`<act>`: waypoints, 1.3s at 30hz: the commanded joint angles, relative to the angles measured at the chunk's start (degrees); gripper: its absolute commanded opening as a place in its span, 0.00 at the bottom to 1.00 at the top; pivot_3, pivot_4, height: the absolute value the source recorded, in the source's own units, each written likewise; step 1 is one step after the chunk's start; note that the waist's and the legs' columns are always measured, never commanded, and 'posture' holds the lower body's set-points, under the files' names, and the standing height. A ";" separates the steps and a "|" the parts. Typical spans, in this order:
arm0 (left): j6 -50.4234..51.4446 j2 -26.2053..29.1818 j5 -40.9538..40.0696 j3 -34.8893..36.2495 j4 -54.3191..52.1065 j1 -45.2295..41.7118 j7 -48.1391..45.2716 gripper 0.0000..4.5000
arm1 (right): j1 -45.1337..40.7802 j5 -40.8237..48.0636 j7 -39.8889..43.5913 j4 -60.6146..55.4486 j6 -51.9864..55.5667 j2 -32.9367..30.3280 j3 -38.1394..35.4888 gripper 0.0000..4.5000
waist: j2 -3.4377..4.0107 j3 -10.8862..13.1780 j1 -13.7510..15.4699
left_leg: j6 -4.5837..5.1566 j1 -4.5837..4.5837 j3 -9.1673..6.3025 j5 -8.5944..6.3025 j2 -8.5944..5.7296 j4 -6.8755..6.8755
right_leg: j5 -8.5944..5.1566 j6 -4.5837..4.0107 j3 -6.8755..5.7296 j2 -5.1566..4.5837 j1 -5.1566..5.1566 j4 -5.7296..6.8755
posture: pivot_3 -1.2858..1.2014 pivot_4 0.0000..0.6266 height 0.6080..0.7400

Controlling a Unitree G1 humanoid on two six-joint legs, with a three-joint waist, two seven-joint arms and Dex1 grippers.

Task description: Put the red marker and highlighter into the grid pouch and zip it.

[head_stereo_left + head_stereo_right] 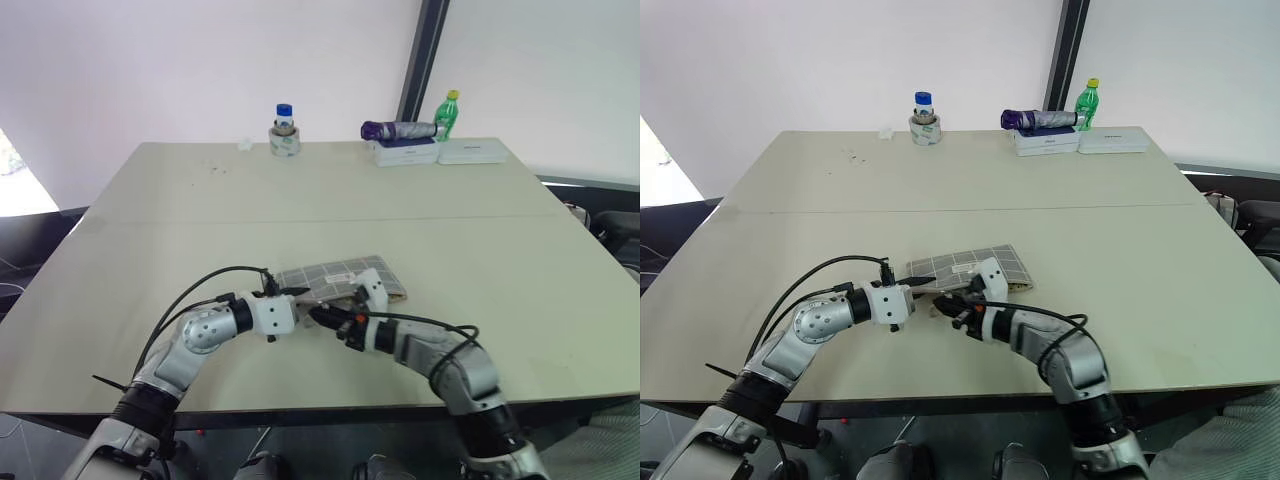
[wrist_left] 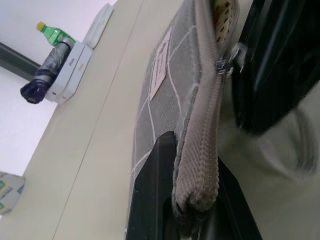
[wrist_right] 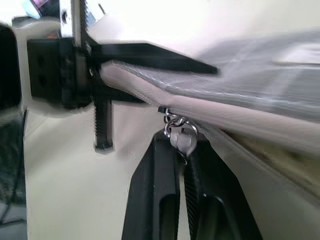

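Note:
The grid pouch (image 1: 345, 275) is tilted, its zipper edge held up off the table, near the table's front edge. My left gripper (image 1: 298, 300) is shut on the pouch's near-left end, with the zipper seam (image 2: 200, 150) between its fingers. My right gripper (image 3: 181, 142) is shut on the metal zipper pull (image 3: 179, 136), which sits close to the end held by the left gripper (image 3: 100, 65). Past the pull the pouch mouth (image 2: 222, 15) gapes open. The red marker and the highlighter are hidden.
Along the far edge of the table (image 1: 200, 230) stand a blue-capped jar on a tape roll (image 1: 284, 130), a purple folded umbrella (image 1: 398, 130) on white boxes (image 1: 405, 152), a green bottle (image 1: 448, 115) and another white box (image 1: 472, 150).

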 commanded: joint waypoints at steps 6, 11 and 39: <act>-1.52 3.58 -2.18 3.26 -1.14 2.66 0.84 0.00 | 0.74 1.21 4.74 -1.08 -0.41 -13.52 -8.64 0.01 | 0.00 0.00 -0.18 | 0.02 0.03 0.00 -0.01 0.03 -0.08 | 0.00 0.00 0.00 0.01 -0.04 0.00 | 0.52 0.24 1.00; -2.88 7.10 -4.49 5.51 3.87 1.61 0.47 0.00 | 0.48 -2.72 7.95 6.05 -6.32 -22.30 -10.73 0.01 | 0.00 0.00 -0.10 | 0.02 0.03 0.02 -0.01 0.02 -0.06 | 0.00 0.00 0.00 0.00 -0.03 -0.03 | 0.52 0.24 1.00; 19.37 11.42 -37.78 27.41 -10.06 17.92 -8.20 0.80 | 8.01 -1.75 24.42 9.51 -28.67 -26.93 -19.06 0.99 | -0.03 0.05 0.16 | -0.23 0.06 0.06 0.14 0.04 -0.13 | -0.06 0.12 0.00 0.00 0.07 -0.14 | 0.52 0.24 1.00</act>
